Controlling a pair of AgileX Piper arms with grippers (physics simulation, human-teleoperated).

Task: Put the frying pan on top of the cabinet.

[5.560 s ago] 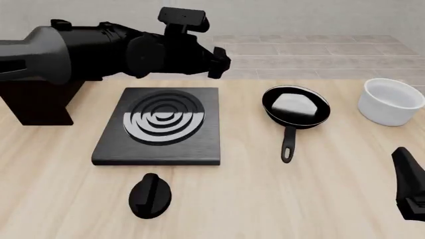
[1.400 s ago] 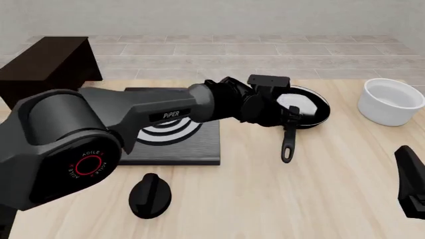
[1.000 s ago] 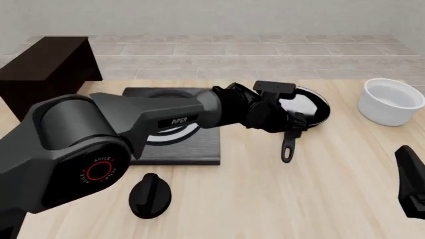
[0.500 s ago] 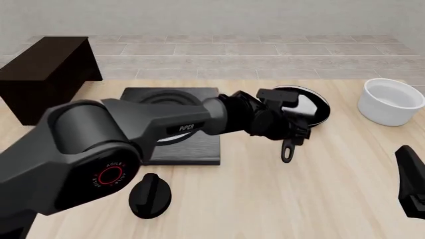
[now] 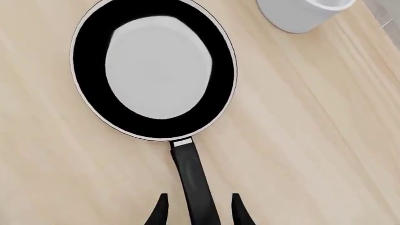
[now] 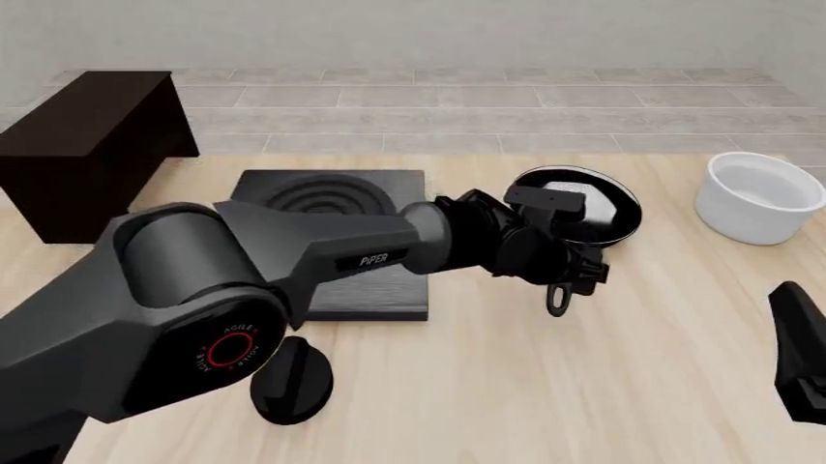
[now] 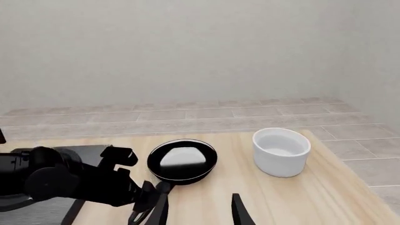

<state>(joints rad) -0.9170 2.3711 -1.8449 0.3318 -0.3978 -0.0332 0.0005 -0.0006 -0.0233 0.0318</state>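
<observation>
The frying pan rests flat on the table right of the stove plate, its thin handle pointing toward the near edge. My left gripper is low over that handle. In the left wrist view the pan shows a shiny inside, and my left gripper is open with one finger on each side of the handle, with gaps showing. The dark cabinet stands at the far left. My right gripper is open and holds nothing, hanging near the table's right front.
A flat black stove plate with rings lies mid-table, partly under my left arm. In front of it lies a black knob. A white bowl stands right of the pan, a short way from it.
My left arm swung from above the cabinet to the pan. Over the last second its gripper slid from the pan's rim down along the handle toward the near edge. The pan has not moved.
</observation>
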